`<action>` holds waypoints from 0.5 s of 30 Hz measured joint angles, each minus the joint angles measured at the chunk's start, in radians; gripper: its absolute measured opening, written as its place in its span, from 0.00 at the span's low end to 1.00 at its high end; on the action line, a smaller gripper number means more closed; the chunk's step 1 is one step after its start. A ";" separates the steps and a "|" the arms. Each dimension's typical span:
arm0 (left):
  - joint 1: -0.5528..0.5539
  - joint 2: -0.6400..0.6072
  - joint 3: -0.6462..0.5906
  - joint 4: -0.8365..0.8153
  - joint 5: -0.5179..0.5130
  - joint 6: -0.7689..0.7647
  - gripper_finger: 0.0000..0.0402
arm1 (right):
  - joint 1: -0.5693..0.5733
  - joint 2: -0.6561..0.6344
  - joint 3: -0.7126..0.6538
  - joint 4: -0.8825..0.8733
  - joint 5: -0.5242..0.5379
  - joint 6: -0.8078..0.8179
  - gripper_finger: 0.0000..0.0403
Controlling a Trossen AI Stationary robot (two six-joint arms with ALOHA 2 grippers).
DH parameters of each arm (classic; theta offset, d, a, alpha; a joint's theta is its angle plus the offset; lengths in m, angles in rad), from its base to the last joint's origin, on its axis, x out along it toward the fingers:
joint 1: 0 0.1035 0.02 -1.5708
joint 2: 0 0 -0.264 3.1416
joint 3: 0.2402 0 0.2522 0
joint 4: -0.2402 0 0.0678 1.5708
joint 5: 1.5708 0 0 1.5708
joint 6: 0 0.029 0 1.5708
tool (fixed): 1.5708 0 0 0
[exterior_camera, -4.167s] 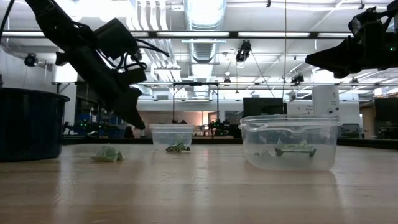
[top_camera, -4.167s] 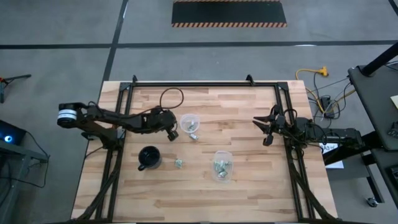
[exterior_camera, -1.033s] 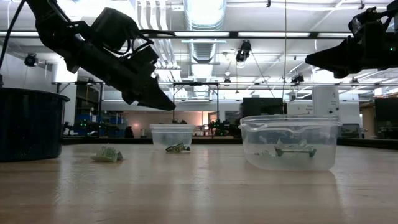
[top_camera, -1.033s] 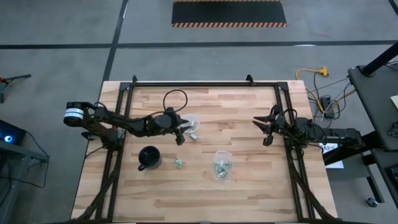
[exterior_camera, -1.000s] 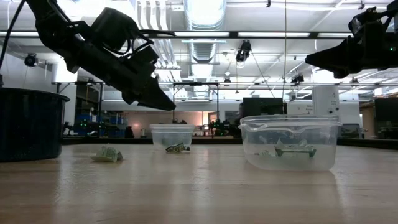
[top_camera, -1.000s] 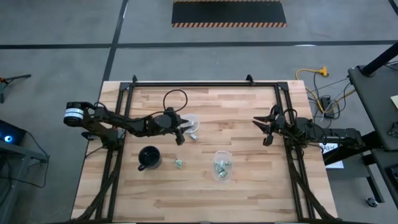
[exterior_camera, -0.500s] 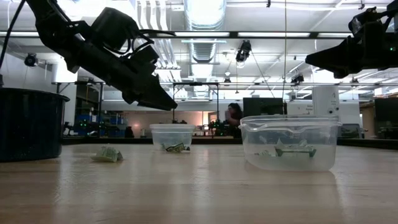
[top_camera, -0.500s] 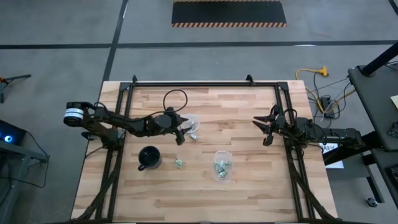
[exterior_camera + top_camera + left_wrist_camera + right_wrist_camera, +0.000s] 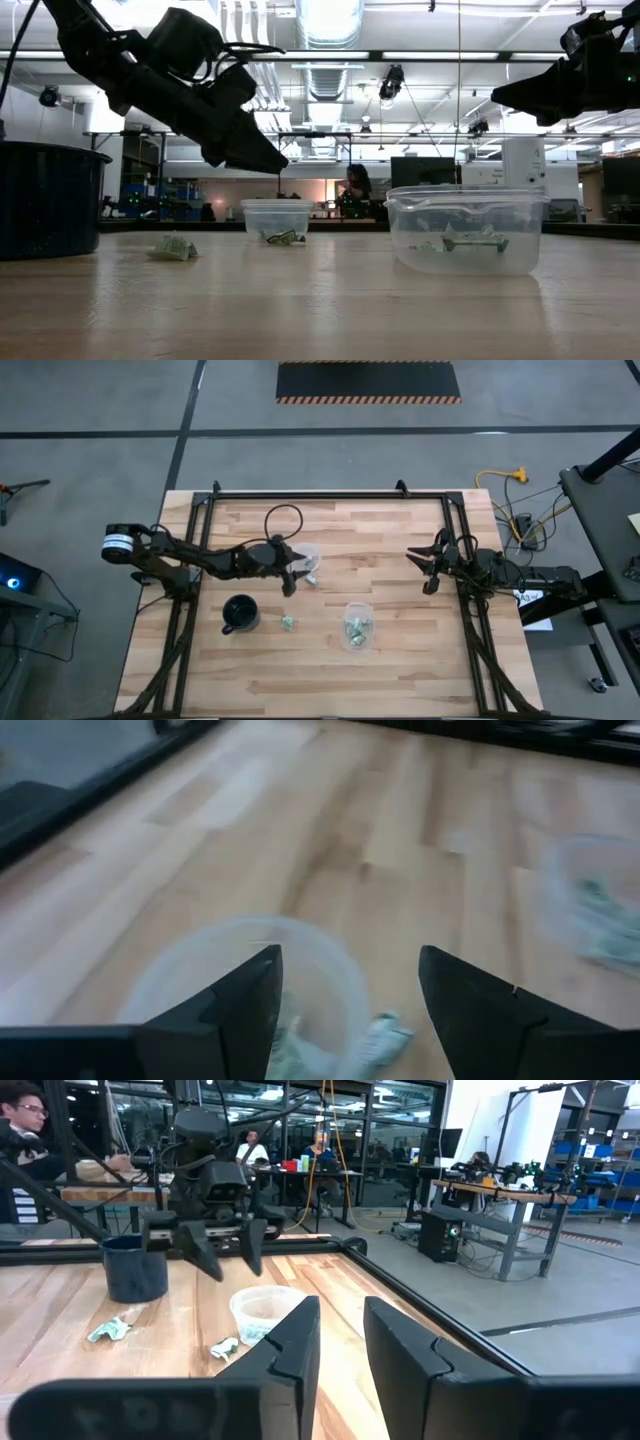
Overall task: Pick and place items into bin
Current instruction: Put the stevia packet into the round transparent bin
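Note:
My left gripper (image 9: 291, 578) (image 9: 350, 965) hangs open and empty above the table, over the near left rim of a round clear tub (image 9: 308, 558) (image 9: 250, 980). A pale green item (image 9: 288, 1038) lies inside that tub. Another (image 9: 313, 578) (image 9: 385, 1035) rests on the wood just beside it. A third (image 9: 287, 622) (image 9: 173, 247) lies loose right of the black mug (image 9: 240, 613). A square clear tub (image 9: 357, 626) (image 9: 466, 230) holds several more pieces. My right gripper (image 9: 424, 570) (image 9: 340, 1315) waits high at the table's right edge, slightly open and empty.
Black frame rails (image 9: 200, 510) run along the table's far, left and right sides. A dark cable loop (image 9: 280, 515) stands up in the air from my left arm. Bare wood (image 9: 330, 680) stretches along the near edge. People sit and move in the room beyond the table.
My right arm has stayed still over the last few seconds, while my left gripper has moved and opened. In the low view a person in the room behind the table has walked across toward the left.

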 joint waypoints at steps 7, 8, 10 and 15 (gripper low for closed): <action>-0.002 -0.001 0.006 -0.003 0.226 0.000 0.54 | 0.000 0.000 0.000 0.000 0.000 0.000 0.17; -0.003 -0.001 0.007 -0.006 0.255 0.001 0.54 | 0.000 0.000 0.000 0.000 0.000 0.000 0.18; -0.007 -0.001 0.007 -0.006 0.313 0.001 0.54 | 0.000 0.000 0.000 0.000 0.000 0.000 0.18; -0.029 -0.001 0.008 -0.006 0.462 0.011 0.54 | 0.000 0.000 0.000 0.000 0.000 0.000 0.20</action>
